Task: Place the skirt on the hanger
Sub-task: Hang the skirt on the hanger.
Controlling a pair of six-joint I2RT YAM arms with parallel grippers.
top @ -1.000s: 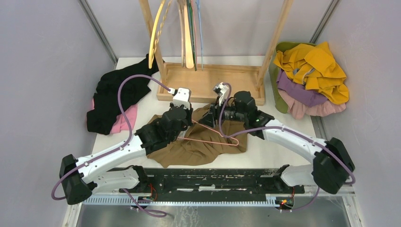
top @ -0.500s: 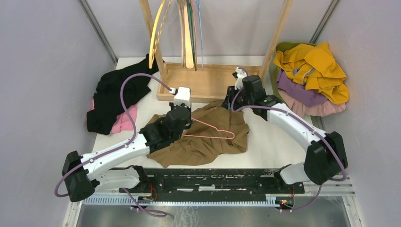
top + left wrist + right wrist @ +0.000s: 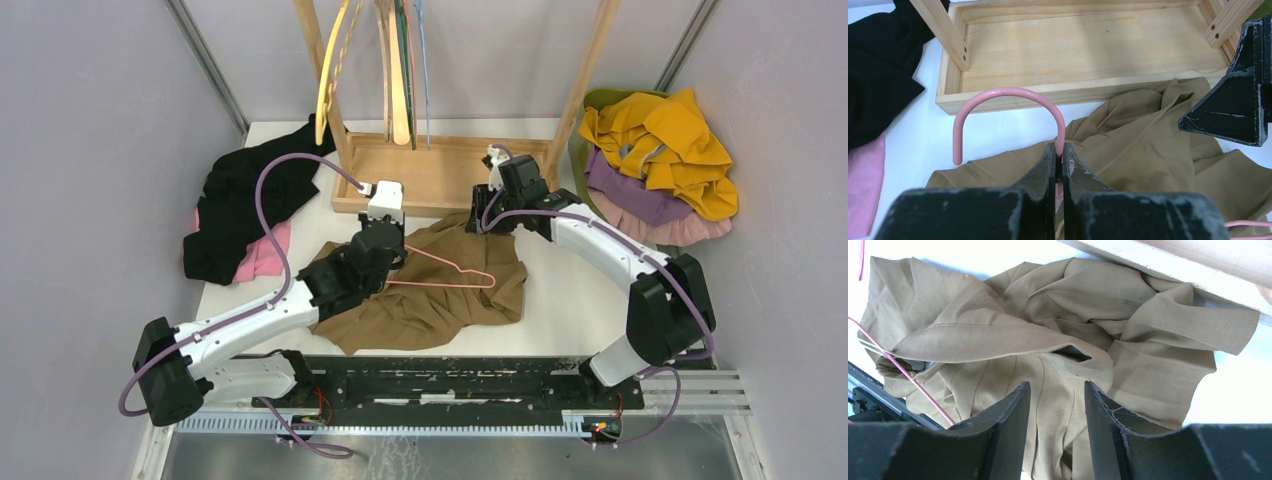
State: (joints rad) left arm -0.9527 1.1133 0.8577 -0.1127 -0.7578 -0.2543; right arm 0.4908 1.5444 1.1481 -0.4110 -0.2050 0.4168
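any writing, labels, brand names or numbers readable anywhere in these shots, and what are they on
No text can be read in any view.
brown skirt: no tag or print showing.
pink hanger: plain.
wooden rack base: bare wood, no marking.
white arm covers: no logo legible.
piled clothes: no print visible.

hanger [image 3: 1008, 91] shoulder hidden under left arm, wooden rack [image 3: 440, 172] top cut off at frame edge
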